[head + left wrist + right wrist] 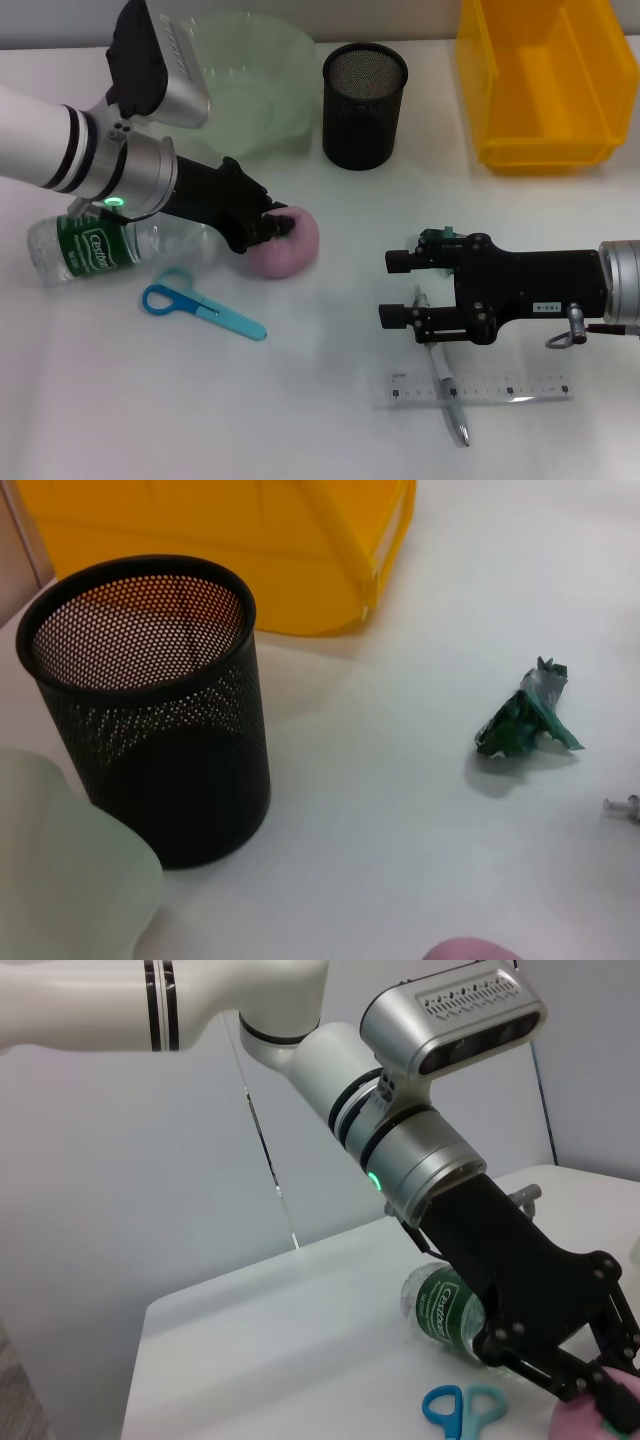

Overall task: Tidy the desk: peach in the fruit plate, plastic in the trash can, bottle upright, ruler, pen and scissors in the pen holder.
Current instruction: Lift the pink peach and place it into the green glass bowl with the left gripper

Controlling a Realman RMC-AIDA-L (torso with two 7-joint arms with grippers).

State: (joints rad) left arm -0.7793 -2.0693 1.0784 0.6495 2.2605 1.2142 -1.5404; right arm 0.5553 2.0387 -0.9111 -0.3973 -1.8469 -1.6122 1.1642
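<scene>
Peach step: our left gripper (pixel 275 228) is still closing on the peach (pixel 290 245), mid-desk, near the fruit plate (pixel 262 80).
Next we lift it into the plate; right gripper (pixel 398 290) idles, fingers apart, above the pen (pixel 447 385).

A white tabletop (pixel 330 420) carries everything, and a pale wall (pixel 120 1180) stands behind its far edge.

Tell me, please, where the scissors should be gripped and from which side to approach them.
The blue scissors lie flat, closed, handle loops toward the bottle. I would come straight down from above and pinch the narrow closed blades just past the loops, the tool's fingers closing across them.
</scene>
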